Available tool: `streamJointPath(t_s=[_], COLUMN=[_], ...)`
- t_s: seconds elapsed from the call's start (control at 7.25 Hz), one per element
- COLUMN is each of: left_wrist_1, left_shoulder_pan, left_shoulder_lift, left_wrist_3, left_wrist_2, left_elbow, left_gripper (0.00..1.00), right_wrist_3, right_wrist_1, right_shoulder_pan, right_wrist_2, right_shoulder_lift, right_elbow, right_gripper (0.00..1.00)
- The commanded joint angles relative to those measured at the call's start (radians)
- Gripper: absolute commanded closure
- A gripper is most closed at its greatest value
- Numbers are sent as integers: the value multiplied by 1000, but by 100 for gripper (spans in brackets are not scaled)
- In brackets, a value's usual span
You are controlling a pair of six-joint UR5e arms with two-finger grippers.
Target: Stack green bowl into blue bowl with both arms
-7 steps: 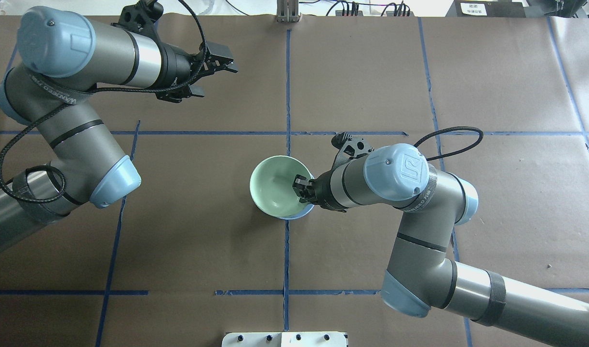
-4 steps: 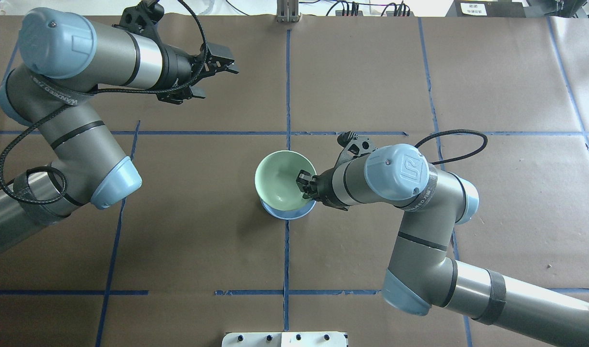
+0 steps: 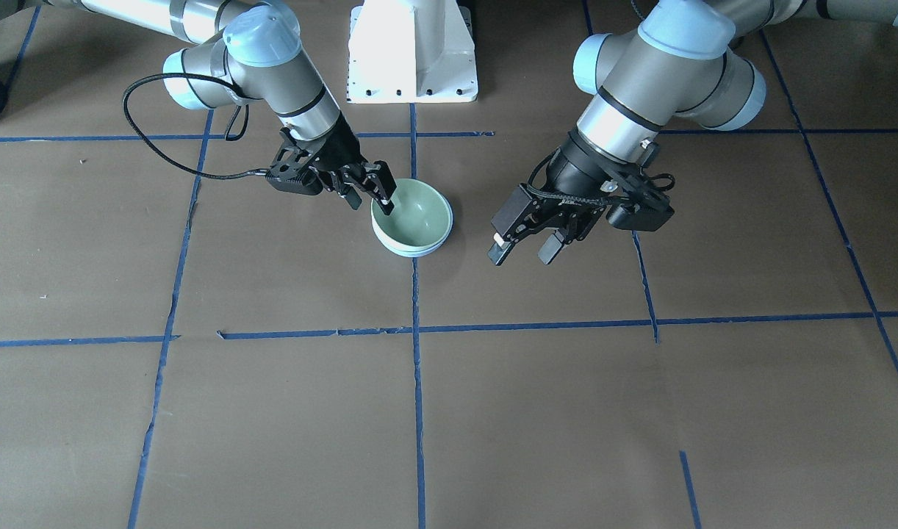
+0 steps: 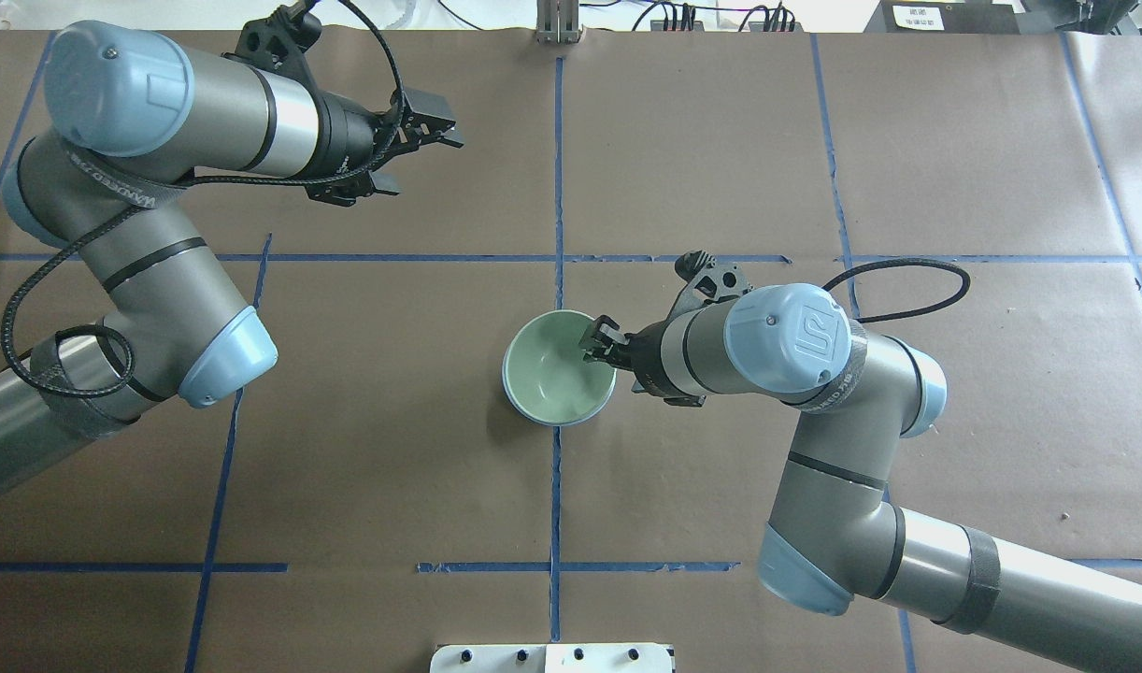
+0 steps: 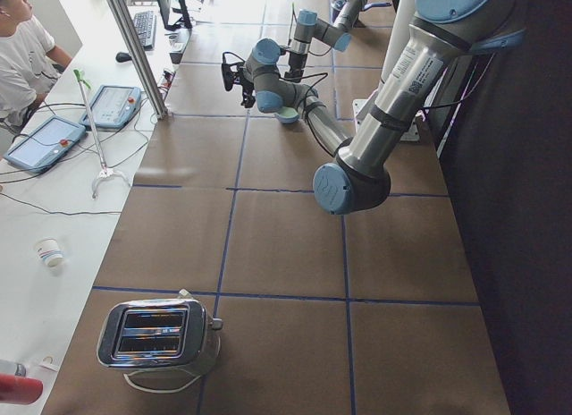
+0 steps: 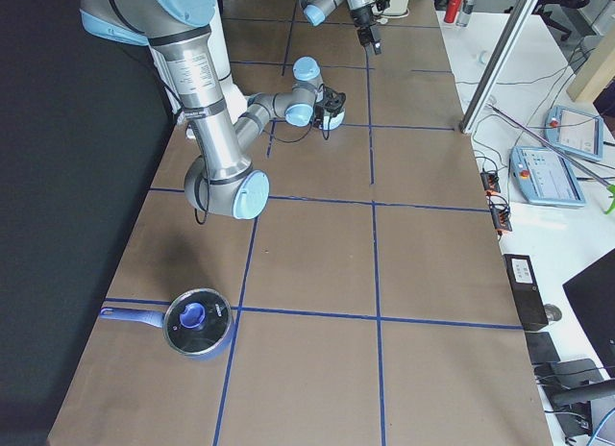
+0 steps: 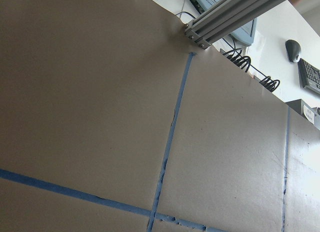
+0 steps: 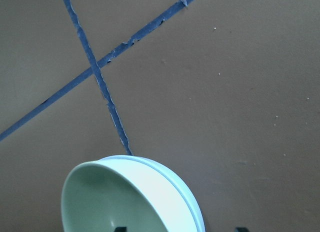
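Straddling green bowl point(image 4: 554, 379) rim: right gripper point(image 4: 597, 341)

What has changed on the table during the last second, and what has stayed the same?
The right pincer let go of the tilted green bowl, leaving it level in the blue bowl; it now stands open astride the rim. The blue bowl stayed put; the left pincer stayed open, empty, apart from the bowls.
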State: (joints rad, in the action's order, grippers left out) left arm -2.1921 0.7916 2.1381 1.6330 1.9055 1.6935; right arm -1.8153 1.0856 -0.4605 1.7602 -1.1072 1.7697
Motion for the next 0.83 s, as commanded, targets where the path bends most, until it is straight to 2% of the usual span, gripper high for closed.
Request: streamJointPath(t_s=[0.0, 0.14, 0.28, 0.41, 0.69], left_wrist_1=[2, -1, 0, 3, 5], left_shoulder_pan=[0, 0, 11, 53, 229], left_shoulder_lift=[-13, -55, -78, -136, -298], left_wrist_3=[-10, -18, -63, -156, -435], left_wrist_2=[1, 7, 62, 148, 364], left_elbow=[3, 9, 15, 29, 52], left_gripper=[0, 0, 0, 1, 1], right_wrist_3=[5, 20, 118, 322, 808], right_wrist_1=[8, 5, 2, 5, 11], right_shoulder_pan=[-21, -132, -299, -451, -759], right_wrist_2=[40, 158, 324, 460, 659], right_shoulder_lift=[-171, -263, -323, -397, -491], right_elbow=[206, 262, 266, 254, 130], right_gripper=[0, 0, 0, 0, 0])
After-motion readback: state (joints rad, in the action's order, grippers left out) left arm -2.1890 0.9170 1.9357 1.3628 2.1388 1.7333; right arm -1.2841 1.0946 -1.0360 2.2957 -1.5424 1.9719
